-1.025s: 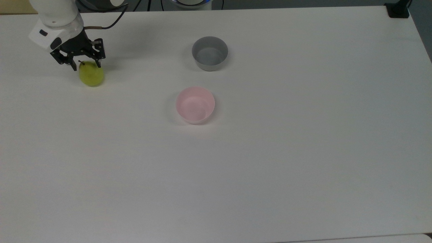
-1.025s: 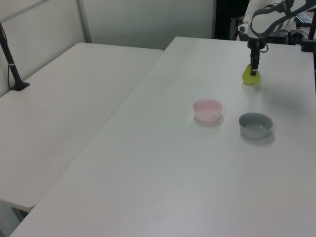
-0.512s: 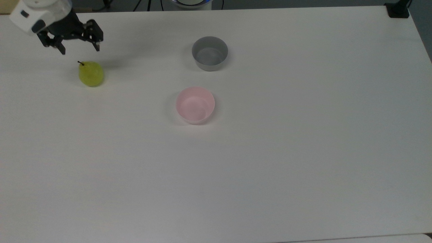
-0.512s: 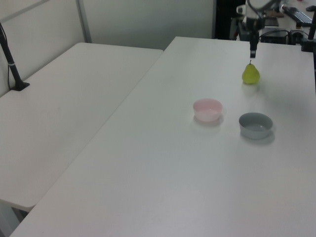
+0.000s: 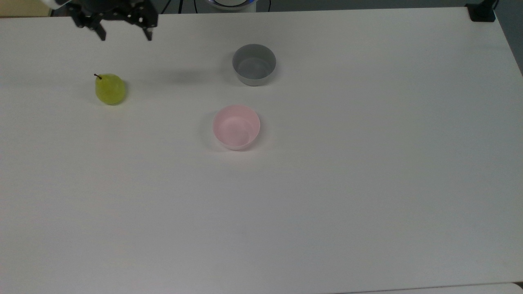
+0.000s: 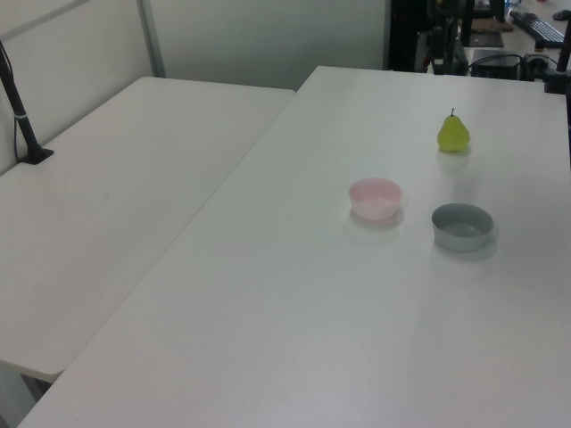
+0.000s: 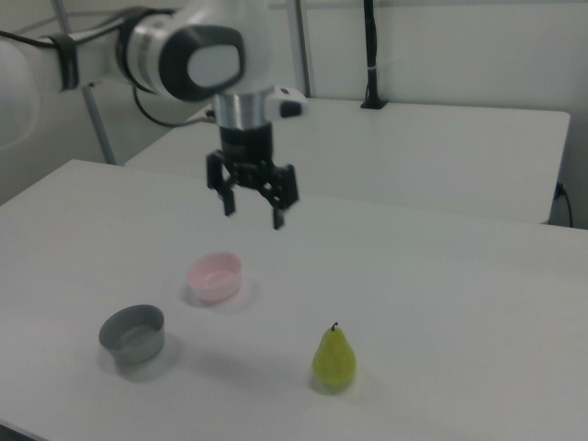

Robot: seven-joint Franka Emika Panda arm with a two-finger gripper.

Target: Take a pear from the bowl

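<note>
The small rounded yellow-green pear (image 5: 110, 89) (image 6: 453, 133) (image 7: 334, 359) stands upright on the white table (image 5: 327, 196) (image 6: 339, 312) (image 7: 459, 276), long axis vertical, broad end down and its short dark stem pointing up; in the top view the stem tip leans slightly toward the top view's left. It sits outside both bowls, on bare tabletop. The black two-finger gripper (image 5: 123, 36) (image 7: 253, 213) hangs in the air with its fingers (image 7: 277, 217) spread wide, tips pointing down, holding nothing and touching nothing. Relative to the fingers, the pear lies below them and off to the side: in the right view it is lower and toward the right view's right, well apart from the fingertips; in the top view it is beneath and slightly toward the top view's left of them. The small round pale pink bowl (image 5: 236, 127) (image 6: 375, 198) (image 7: 215, 277) with smooth plain walls sits empty, in the right view below the fingers and slightly toward the right view's left. The small round grey bowl (image 5: 254, 64) (image 6: 461, 226) (image 7: 133, 333) stands near the pink one, not touching it, also empty, and farther from the fingers in the right view.
</note>
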